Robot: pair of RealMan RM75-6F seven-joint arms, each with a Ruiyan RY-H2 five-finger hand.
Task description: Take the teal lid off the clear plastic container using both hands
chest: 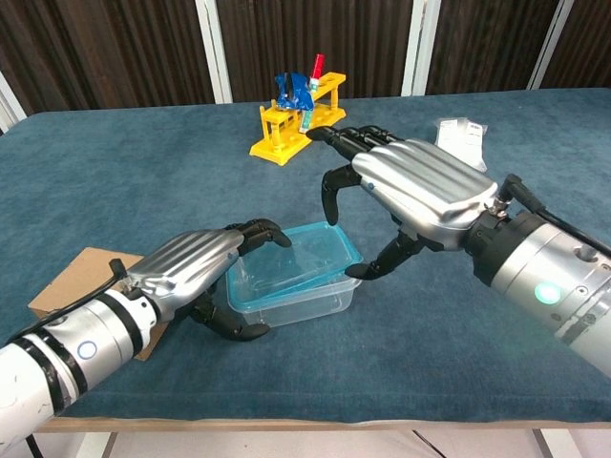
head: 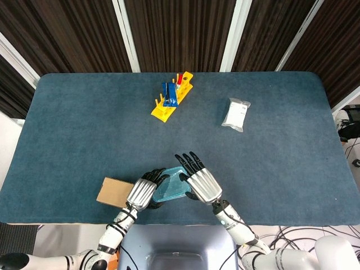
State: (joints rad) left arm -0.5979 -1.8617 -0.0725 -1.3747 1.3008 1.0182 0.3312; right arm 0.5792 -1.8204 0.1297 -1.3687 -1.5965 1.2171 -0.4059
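Observation:
The clear plastic container (chest: 307, 299) stands near the table's front edge, also seen in the head view as the container (head: 166, 194). Its teal lid (chest: 296, 260) is tilted, with the right side raised off the rim. My left hand (chest: 186, 270) grips the container's left end, fingers curled over the near and far corners. My right hand (chest: 412, 184) arches over the right end, with its thumb under the lid's raised edge and only its index finger bent down, the other fingers stretched out past the lid's far side. In the head view the left hand (head: 142, 192) and right hand (head: 201, 180) flank the lid (head: 173, 181).
A brown cardboard box (chest: 67, 286) lies just left of my left forearm. A yellow rack (chest: 294, 119) with blue and red pieces stands at the back middle. A white pouch (chest: 458, 138) lies at the back right. The table's front edge (chest: 334, 425) runs just below the container.

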